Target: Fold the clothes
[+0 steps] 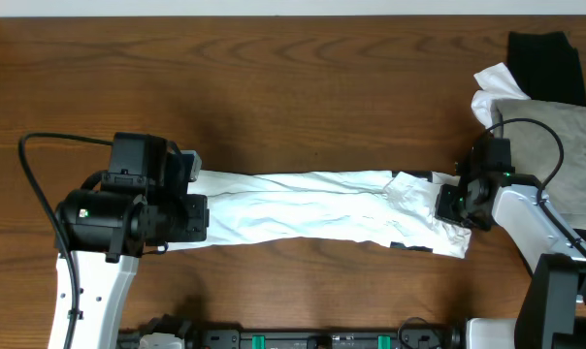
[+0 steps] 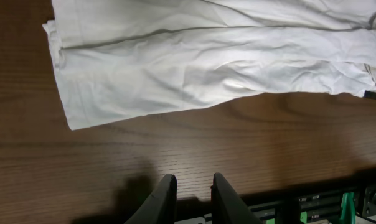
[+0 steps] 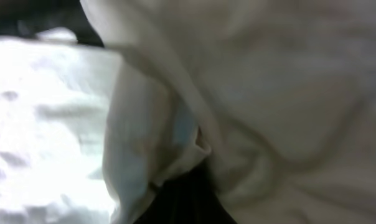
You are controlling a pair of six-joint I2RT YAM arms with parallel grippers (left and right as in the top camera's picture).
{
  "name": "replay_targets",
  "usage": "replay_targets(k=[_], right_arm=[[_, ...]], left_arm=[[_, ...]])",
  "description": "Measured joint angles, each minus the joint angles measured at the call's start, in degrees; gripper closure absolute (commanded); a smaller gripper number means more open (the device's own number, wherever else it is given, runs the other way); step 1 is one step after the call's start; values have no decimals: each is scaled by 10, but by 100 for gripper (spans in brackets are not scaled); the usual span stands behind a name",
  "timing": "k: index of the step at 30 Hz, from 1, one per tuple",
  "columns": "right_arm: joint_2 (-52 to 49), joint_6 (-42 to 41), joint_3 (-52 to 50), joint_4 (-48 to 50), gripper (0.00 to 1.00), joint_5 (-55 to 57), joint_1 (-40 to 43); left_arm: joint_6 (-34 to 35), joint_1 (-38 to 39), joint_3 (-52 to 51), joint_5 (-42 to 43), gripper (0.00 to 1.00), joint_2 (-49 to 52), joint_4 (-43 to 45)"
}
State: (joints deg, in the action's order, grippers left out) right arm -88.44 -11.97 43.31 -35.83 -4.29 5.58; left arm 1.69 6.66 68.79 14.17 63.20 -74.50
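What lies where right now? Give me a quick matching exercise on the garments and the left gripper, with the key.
1 white T-shirt
2 grey-beige garment
3 black garment
4 left gripper

A far right corner
B long strip across the middle of the table
C by the T-shirt's left end
D right edge, nearer than the black one

Pairs: 1-B, 2-D, 3-A, 4-C

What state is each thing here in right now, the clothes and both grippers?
White T-shirt: folded into a long narrow strip, lying flat on the table.
Grey-beige garment: crumpled in a heap.
Black garment: lying behind that heap, fold unclear.
Left gripper: slightly open, empty, beside the T-shirt.
Right gripper: on the T-shirt's right end, opening hidden by cloth.
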Motion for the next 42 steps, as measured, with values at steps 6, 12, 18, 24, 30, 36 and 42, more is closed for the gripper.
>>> replay_targets(k=[6,12,18,24,30,36,42], right_arm=[[-2,0,-8,50,92,17,0],[-3,0,-9,89,90,27,0],[1,10,2,15,71,-5,0],[73,15,93,-101,1,-17,4],[155,9,148,-137,1,-17,50],[135,-3,104,-127,1,-17,105],[80,-8,28,-53,1,-23,120]], left_arm=[[0,0,0,0,79,0,0],[0,0,0,0,79,0,0],[0,0,0,0,79,0,0],[0,0,0,0,79,0,2],[0,0,0,0,79,0,2],[0,0,0,0,79,0,2],[0,0,0,0,79,0,1]])
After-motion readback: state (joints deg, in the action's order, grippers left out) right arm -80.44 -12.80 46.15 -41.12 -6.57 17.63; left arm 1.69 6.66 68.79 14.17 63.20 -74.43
